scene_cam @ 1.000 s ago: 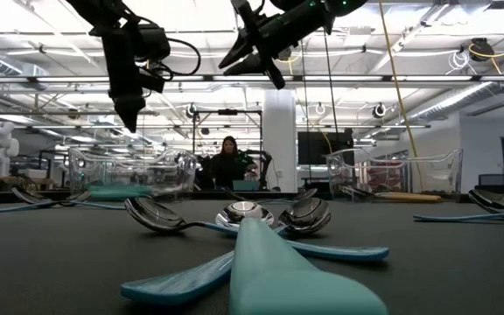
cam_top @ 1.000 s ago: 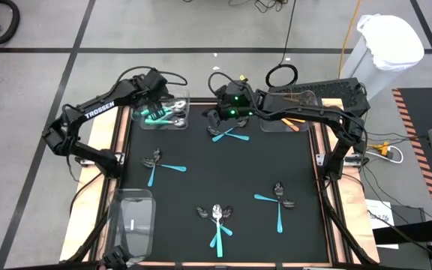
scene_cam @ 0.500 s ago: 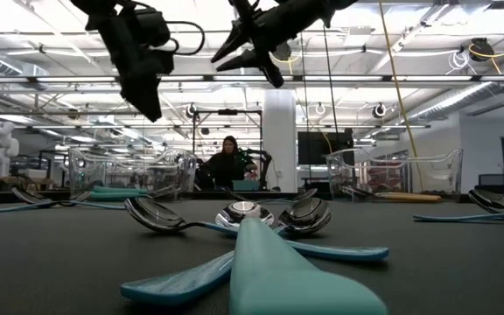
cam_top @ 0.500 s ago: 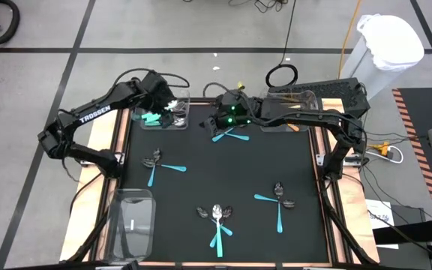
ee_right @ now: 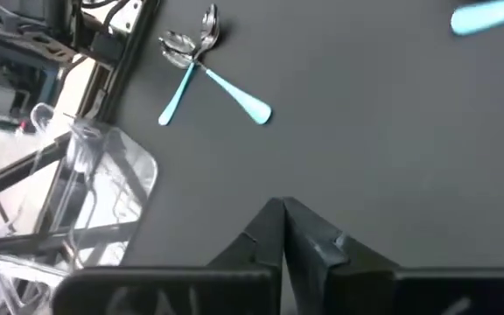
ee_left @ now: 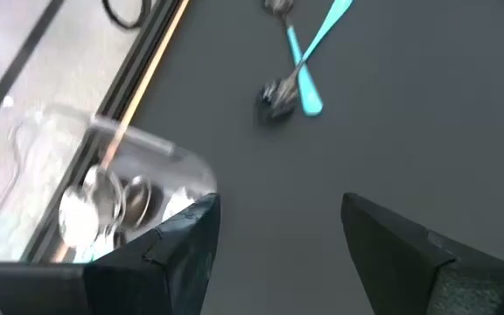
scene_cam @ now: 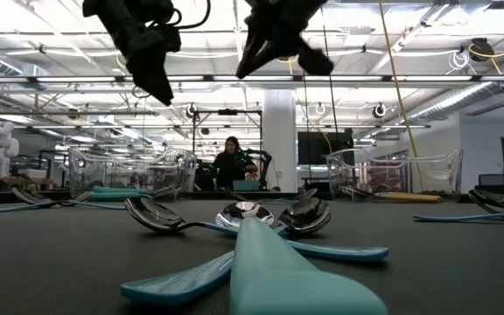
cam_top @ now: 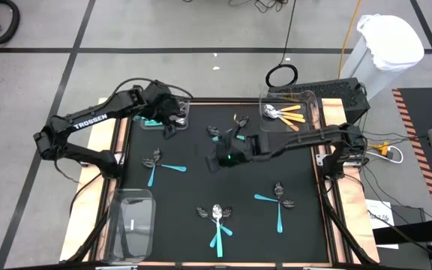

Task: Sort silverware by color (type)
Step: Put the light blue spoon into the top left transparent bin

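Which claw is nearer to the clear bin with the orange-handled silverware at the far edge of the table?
The right claw. It is over the mat's middle, diagonally in front of that bin. The left claw is farther, at the opposite far corner beside the teal bin.

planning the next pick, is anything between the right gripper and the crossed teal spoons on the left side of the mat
Nothing visible. The right gripper, shut and empty, hangs above the mat; only bare mat lies between it and the crossed teal spoons.
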Controlling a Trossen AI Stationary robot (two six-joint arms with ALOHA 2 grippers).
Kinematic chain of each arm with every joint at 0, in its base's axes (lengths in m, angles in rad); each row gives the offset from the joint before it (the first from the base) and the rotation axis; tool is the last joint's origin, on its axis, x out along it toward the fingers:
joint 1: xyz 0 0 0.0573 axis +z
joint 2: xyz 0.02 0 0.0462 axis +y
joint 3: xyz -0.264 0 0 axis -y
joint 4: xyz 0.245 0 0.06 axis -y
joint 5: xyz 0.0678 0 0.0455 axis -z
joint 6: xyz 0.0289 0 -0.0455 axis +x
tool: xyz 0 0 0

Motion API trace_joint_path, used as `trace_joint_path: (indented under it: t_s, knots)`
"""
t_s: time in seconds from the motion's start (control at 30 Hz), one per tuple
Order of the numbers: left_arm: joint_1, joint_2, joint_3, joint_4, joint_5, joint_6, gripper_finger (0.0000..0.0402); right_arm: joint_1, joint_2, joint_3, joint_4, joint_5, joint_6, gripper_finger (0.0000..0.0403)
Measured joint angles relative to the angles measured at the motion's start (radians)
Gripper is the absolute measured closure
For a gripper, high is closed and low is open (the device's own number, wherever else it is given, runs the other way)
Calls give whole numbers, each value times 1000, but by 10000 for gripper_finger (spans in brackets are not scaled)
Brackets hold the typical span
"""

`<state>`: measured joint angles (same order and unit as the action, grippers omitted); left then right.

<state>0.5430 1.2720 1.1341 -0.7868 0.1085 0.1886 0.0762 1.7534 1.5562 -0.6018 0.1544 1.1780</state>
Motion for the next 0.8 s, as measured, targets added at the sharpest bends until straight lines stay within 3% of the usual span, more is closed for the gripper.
trace_joint_path:
  t_s: [0.13,0.4,0.6,0.8]
  knots:
    - [-29,1,-43,88,3,-9,159,72,1,0,-2,52,91,379]
    - [-125,-5,-63,86,52,-164,159,176,28,0,-40,56,220,342]
    - [-261,-5,-63,159,40,-327,159,259,90,0,36,-4,325,345]
    - [-437,-5,-63,253,10,-500,159,387,180,0,146,19,506,354]
